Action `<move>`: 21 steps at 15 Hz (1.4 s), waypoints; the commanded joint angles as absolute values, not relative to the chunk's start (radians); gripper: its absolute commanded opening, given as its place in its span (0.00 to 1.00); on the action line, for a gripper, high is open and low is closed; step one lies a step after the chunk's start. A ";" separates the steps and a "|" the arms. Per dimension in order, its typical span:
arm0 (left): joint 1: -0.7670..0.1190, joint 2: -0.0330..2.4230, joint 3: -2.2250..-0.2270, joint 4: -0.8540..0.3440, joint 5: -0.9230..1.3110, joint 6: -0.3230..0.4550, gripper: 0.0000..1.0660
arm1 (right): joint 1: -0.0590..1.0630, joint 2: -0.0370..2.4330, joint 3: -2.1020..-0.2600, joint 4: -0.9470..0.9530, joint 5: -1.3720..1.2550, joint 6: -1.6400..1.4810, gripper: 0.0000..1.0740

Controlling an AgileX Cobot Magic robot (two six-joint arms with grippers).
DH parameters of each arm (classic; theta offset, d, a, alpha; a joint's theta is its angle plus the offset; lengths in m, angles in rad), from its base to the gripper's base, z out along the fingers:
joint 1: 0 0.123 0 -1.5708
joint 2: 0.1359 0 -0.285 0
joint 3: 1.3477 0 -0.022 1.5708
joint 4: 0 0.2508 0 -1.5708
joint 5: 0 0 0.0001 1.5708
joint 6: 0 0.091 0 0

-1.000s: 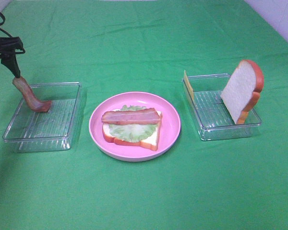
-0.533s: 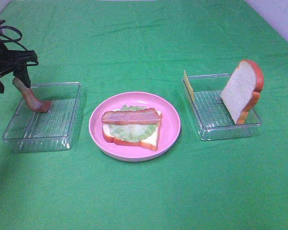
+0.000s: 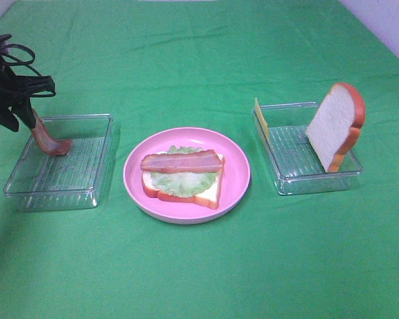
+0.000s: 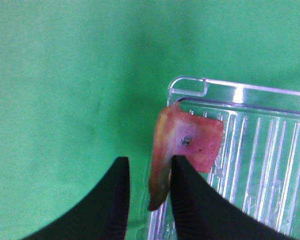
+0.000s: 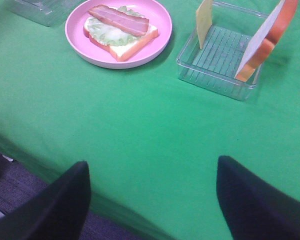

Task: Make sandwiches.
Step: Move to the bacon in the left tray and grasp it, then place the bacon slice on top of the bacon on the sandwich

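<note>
The open-faced sandwich [image 3: 183, 181] lies on a round pink plate [image 3: 237, 174]: a bread slice, green lettuce and one bacon strip [image 3: 181, 161]. It also shows in the right wrist view [image 5: 121, 32]. A second bacon strip [image 3: 48, 138] stands tilted in the left clear tray [image 3: 53, 194], leaning on its far wall. My left gripper [image 3: 25, 111] is open, its jaws on either side of the strip's top end [image 4: 190, 142]. An upright bread slice [image 3: 336, 123] and a yellow cheese square [image 3: 261, 119] lean in the right tray [image 3: 286, 181]. My right gripper [image 5: 150, 200] is open and empty.
Everything rests on a green cloth [image 3: 199, 266]. The table's near edge shows in the right wrist view [image 5: 50, 170], below the right gripper. A pale wall borders the far right corner [image 3: 392, 26].
My left gripper has come down and slightly right, from above the standing bacon strip to around its top end. The strip's top end has shifted right; the plate and the right tray have not moved.
</note>
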State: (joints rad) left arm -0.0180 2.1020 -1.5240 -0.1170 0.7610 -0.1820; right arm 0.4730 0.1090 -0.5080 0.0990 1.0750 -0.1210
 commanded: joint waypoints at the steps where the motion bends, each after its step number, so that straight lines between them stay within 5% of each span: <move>1: -0.023 2.103 -1.529 -0.123 0.771 -0.181 0.00 | 0.470 0.100 -0.505 0.094 1.062 -0.126 0.64; 9: -0.031 2.063 -1.529 -0.123 0.775 -0.179 0.00 | 0.470 0.100 -0.505 0.094 1.062 -0.126 0.64; 15: -0.115 1.954 -1.534 -0.138 0.779 -0.158 0.00 | 0.470 0.100 -0.505 0.094 1.062 -0.126 0.64; 21: -0.204 1.823 -1.534 -0.390 0.772 -0.040 0.00 | 0.470 0.100 -0.505 0.094 1.062 -0.126 0.64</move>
